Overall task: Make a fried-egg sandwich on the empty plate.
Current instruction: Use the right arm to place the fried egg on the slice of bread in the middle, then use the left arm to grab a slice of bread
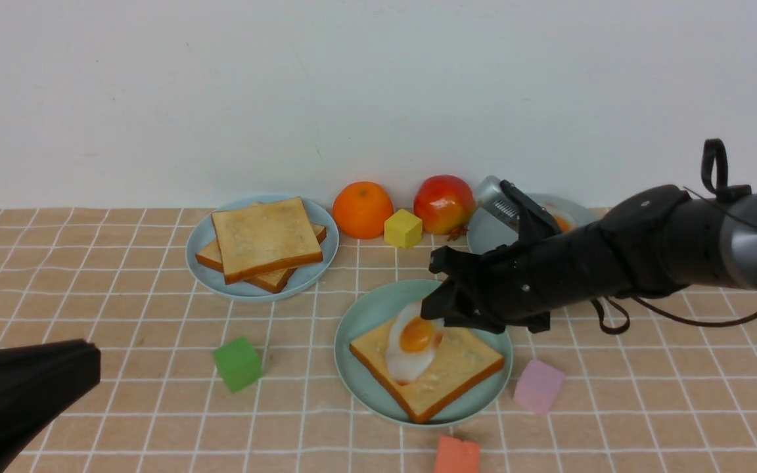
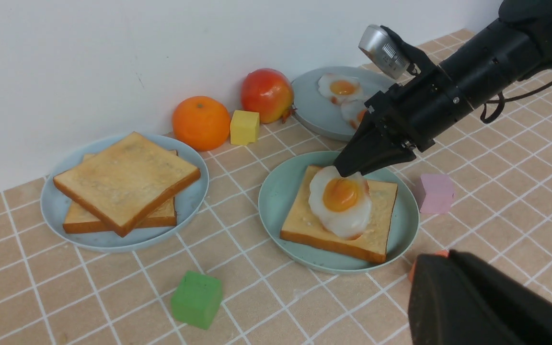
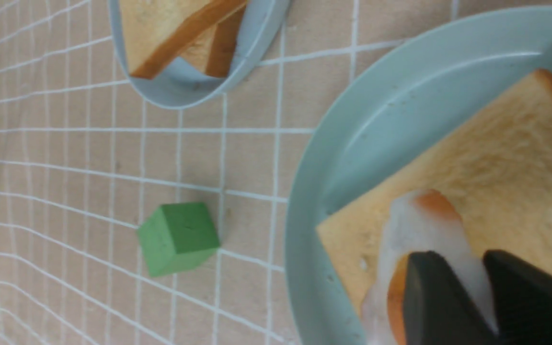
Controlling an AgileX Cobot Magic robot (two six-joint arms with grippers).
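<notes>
The right pincer point(image 1: 432, 309) has its fingers drawn nearly together on the far rim of the fried egg point(image 1: 411, 341). The right wrist view shows the white edge running up between the two black fingers point(image 3: 429, 287), with only a thin gap left. From the pinch point the egg trails away toward 7 o'clock in the front view. Its long axis runs roughly 1 to 7, the yolk sits just below the tips, and the near lobe lies flat on a toast slice point(image 1: 447, 374). That slice sits on the mint-green plate point(image 1: 359, 322) with one corner at 6 o'clock, and the egg lies toward its 10 o'clock side rather than dead centre.

Judged from this, the egg is as good as placed. It needs only release and a lift back toward 2 o'clock, along the arm.

The top slice has yet to come. The toast stack point(image 1: 267, 240) lies at 10 o'clock from the plate, on a pale blue plate point(image 1: 326, 263). The left pincer point(image 1: 23, 381) waits high at 8 o'clock, clear of everything, and I cannot tell how far it is open. The stack lies on the left pincer's side of the table point(image 1: 122, 420), so the left arm looks the better placed for it.
</notes>
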